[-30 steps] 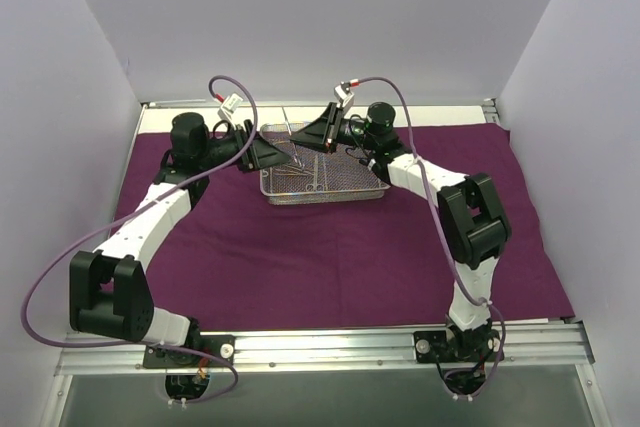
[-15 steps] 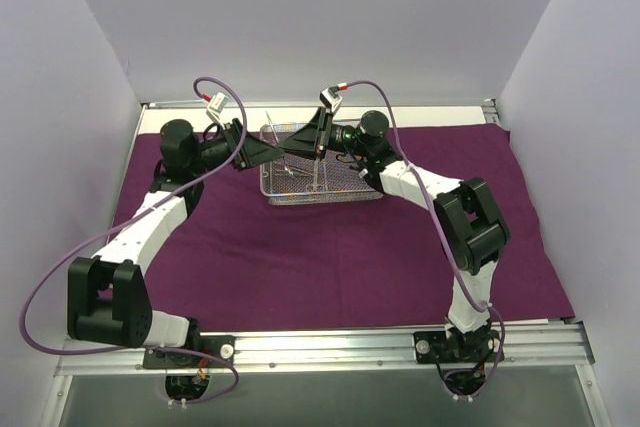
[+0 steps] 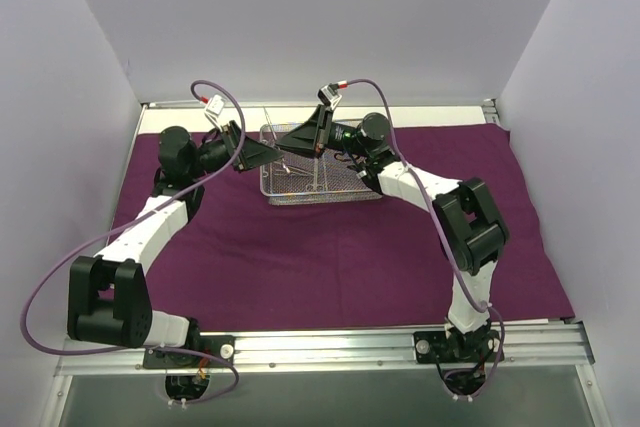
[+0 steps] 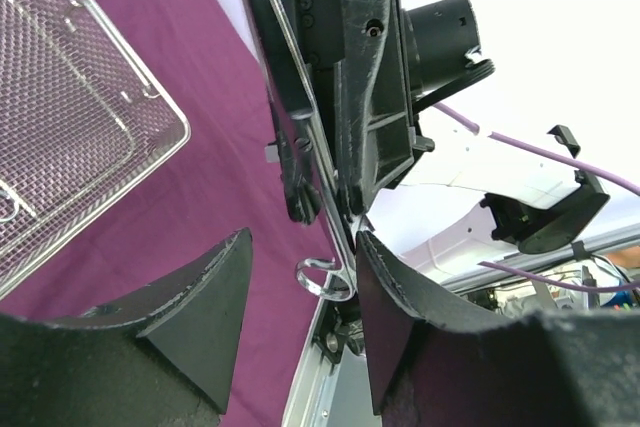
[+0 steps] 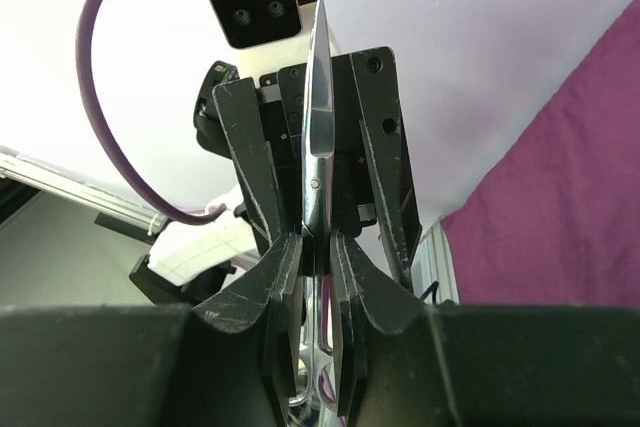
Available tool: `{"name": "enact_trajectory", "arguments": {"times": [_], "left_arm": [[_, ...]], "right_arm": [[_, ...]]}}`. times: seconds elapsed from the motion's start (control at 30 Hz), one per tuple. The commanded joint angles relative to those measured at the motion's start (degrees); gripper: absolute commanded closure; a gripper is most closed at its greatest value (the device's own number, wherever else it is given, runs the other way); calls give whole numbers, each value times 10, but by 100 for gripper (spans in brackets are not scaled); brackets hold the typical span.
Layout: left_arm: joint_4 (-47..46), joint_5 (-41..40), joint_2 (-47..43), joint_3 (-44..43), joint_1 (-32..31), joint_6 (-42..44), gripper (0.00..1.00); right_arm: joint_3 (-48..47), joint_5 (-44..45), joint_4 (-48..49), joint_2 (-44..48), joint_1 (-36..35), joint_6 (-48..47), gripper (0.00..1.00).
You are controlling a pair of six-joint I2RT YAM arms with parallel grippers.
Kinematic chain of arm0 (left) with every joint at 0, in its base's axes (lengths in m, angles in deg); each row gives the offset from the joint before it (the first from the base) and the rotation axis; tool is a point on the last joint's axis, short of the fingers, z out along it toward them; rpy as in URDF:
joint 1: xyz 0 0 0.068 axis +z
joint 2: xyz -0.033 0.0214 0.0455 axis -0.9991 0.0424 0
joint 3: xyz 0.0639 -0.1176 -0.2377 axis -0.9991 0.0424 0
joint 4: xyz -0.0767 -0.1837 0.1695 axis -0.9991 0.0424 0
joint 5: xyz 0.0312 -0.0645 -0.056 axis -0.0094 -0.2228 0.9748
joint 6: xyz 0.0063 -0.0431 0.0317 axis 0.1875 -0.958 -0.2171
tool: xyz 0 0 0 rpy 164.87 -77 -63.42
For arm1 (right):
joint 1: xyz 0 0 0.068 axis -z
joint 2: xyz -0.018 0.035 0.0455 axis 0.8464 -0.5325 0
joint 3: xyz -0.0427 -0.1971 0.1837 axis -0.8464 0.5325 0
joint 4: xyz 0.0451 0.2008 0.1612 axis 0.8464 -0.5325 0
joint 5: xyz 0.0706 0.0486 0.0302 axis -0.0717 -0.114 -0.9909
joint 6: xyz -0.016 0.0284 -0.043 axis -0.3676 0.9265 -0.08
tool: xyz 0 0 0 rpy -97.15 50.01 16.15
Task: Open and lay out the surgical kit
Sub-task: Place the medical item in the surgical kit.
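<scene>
The dark purple cloth wrap [image 3: 330, 257] lies spread flat over the table. The silver wire-mesh tray [image 3: 325, 198] stands on it at the back middle, with slim instruments [image 3: 314, 173] lying inside. My right gripper [image 3: 291, 141] is above the tray's left end, shut on a scissor-like instrument [image 5: 317, 117] whose blade points away past the fingers. My left gripper [image 3: 271, 153] faces it and is open. In the left wrist view the instrument's ring handle [image 4: 325, 278] hangs between my open left fingers [image 4: 200, 297], against the right one. The tray's corner [image 4: 150, 137] shows there too.
White walls close in the back and both sides. A metal rail [image 3: 320, 347] runs along the near edge by the arm bases. Purple cables loop over both arms. The cloth reaches almost to the side walls.
My right gripper has carried the instrument a little left, over the tray's left end. My left gripper has drawn back left and stays open around the ring handle.
</scene>
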Motion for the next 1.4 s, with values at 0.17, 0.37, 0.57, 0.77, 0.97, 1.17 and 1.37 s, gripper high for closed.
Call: {"name": "enact_trajectory", "arguments": {"times": [0.17,0.37,0.57,0.77,0.97,1.17,1.37], "left_arm": [[-101,18,-19,0,-1,-44,47],[-107,20,-21,6,-5,-50,52],[-102,29,-20,10,-6,-53,69],[-96,39,-21,14,-7,-53,83],[-111,44,-8,4,-6,-67,98],[31,30,-16,-11,-4,20,98],[211,1,-32,-25,12,136,98]], "right_arm": [[-1,11,69,15,-17,13,100],[-9,18,68,10,-23,13,100],[-17,27,70,6,-24,14,100],[-14,39,76,1,-24,19,100],[-23,32,86,-13,-25,31,100],[-33,39,-24,8,-12,-36,68],[-58,59,-226,31,15,-169,50]]}}
